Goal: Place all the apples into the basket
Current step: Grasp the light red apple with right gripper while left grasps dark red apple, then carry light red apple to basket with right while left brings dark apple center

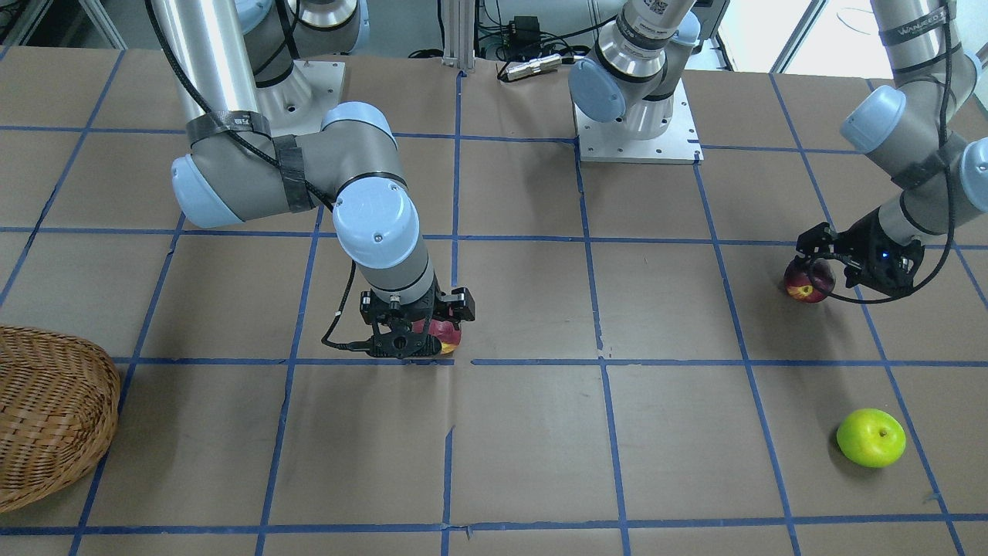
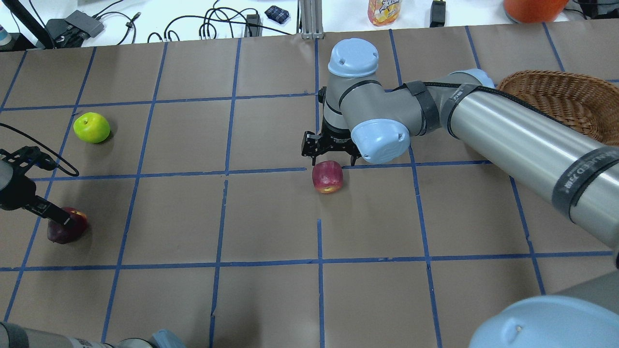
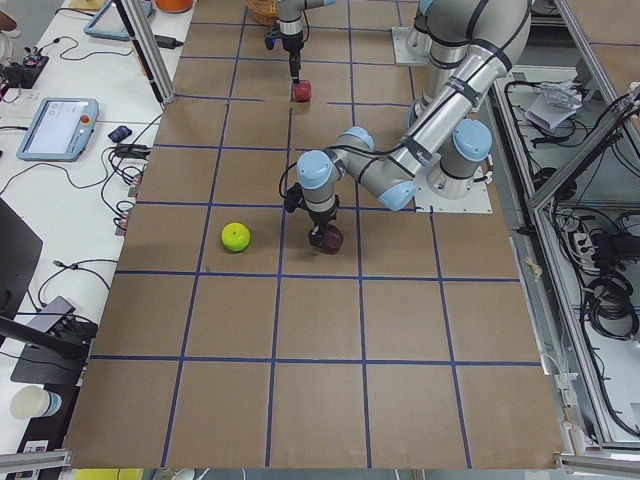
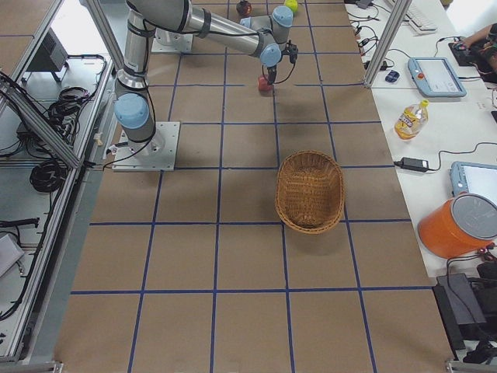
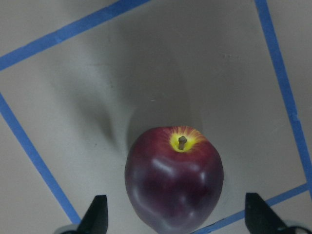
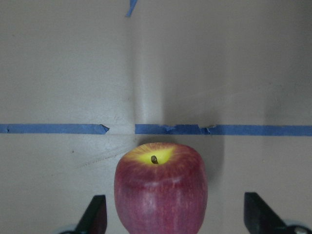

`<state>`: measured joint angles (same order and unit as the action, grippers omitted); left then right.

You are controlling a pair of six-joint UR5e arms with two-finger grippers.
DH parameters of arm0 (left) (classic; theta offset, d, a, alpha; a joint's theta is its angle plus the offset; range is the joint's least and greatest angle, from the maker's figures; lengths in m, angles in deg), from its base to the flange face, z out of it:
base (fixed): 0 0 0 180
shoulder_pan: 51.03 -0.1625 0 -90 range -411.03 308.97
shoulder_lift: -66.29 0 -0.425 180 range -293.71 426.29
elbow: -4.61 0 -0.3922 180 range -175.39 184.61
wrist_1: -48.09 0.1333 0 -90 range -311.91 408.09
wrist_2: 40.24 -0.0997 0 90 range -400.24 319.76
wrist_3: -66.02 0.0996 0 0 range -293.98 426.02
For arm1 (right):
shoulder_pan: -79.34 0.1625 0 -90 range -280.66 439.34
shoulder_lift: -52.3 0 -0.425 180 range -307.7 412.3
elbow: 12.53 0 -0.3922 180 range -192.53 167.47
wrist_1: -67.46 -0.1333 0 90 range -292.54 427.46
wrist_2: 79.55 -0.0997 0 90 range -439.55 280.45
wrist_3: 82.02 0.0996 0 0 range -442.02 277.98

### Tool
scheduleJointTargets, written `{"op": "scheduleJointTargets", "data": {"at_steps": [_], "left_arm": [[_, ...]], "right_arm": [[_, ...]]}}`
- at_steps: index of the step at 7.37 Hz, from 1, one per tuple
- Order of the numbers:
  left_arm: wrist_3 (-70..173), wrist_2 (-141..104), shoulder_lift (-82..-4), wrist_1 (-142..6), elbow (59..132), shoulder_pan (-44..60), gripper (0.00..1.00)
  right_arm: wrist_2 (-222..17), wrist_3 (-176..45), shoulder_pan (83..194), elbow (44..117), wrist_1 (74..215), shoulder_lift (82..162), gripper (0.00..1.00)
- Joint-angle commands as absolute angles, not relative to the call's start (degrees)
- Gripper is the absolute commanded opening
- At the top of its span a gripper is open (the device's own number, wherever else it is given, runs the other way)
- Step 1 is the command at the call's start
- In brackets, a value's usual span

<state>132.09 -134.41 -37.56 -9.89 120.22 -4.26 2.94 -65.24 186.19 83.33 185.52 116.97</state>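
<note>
The dark maroon apple [image 5: 174, 179] rests on the table between the open fingers [image 5: 97, 217] of my left gripper [image 1: 820, 261], which do not touch it. It also shows in the overhead view [image 2: 67, 226]. The streaky red apple [image 6: 161, 187] rests near a blue tape line between the open fingers [image 6: 95, 217] of my right gripper [image 2: 331, 153]; it also shows in the front view [image 1: 445, 333]. The yellow-green apple [image 2: 91, 127] lies alone on the left arm's side. The wicker basket [image 2: 546, 75] stands empty at the table's right end, beyond the right arm.
The table is brown paper with a blue tape grid. The right arm's long link [image 2: 522, 140] stretches over the table beside the basket. A bottle [image 2: 384, 10], cables and an orange bucket [image 4: 458, 225] lie on the side bench beyond the table.
</note>
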Motion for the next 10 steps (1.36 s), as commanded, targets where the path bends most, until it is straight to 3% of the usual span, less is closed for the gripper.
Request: {"op": "scheduleJointTargets", "data": {"at_steps": [1,2,4,5,7,8,9,10], "left_arm": [[131.8,-134.5,-39.9,-9.3,120.8,-4.3,1.00],[131.8,-134.5,-40.4,-8.1,121.4,-4.3,1.00],[131.8,-134.3,-40.5,-7.2,121.0,-4.2,0.58],[130.5,-134.9,-38.6,-7.5,120.7,-2.9,0.47],[124.3,-135.4,-33.8,-15.1,117.0,3.9,0.47],[121.9,-135.3,-31.8,-18.5,115.0,5.6,0.47],[120.0,-135.3,-30.1,-21.5,113.7,8.1,0.47],[115.8,-135.3,-28.7,-23.3,113.4,10.8,0.47]], "right_arm": [[2.8,-65.3,186.3,83.4,185.7,116.0,1.00],[2.8,-65.2,186.3,83.5,185.7,115.8,1.00],[2.7,-65.1,186.5,83.6,185.7,114.7,1.00],[2.7,-65.1,186.9,83.5,185.7,114.5,1.00],[2.7,-65.1,187.0,83.5,186.3,113.6,0.97],[2.7,-65.1,187.0,83.6,186.3,113.2,0.58],[2.6,-65.0,187.0,83.5,186.2,113.3,0.01],[2.6,-65.0,187.0,83.4,186.0,113.8,0.00]]}}
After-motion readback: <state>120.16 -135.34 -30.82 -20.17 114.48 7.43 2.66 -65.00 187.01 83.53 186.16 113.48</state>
